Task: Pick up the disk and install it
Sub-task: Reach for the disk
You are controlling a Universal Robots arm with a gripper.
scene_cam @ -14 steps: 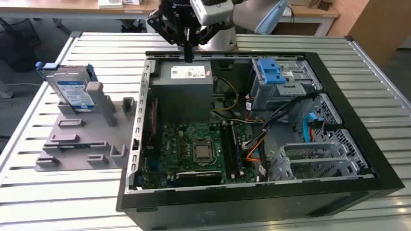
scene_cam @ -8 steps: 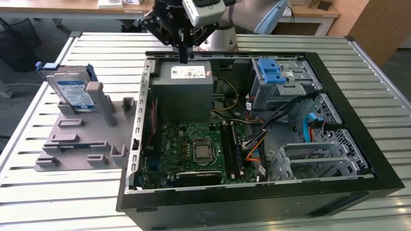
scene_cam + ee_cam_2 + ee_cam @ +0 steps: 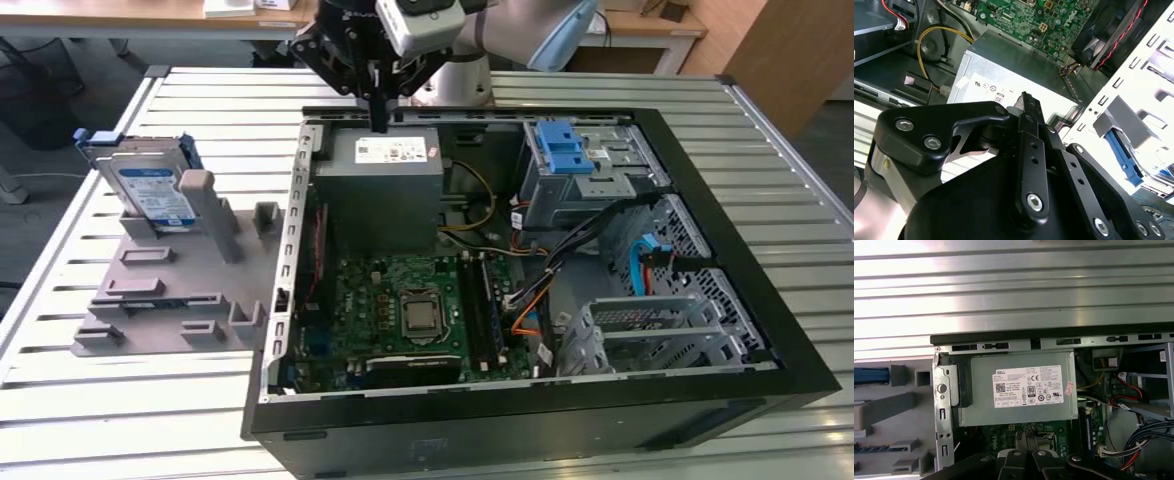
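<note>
Black fingers pressed together, nothing held, tips pointing down over grey power supply inside open computer case. disk stands upright in grey holder, probably for easy grasp, near tabletop edge at exterior view's left, well apart from fingers. Case wall between. Blue latch tops metal bay.

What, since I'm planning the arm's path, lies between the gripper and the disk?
In the exterior view, the computer case's side wall and a strip of slatted table separate the gripper from the disk in its grey holder.
</note>
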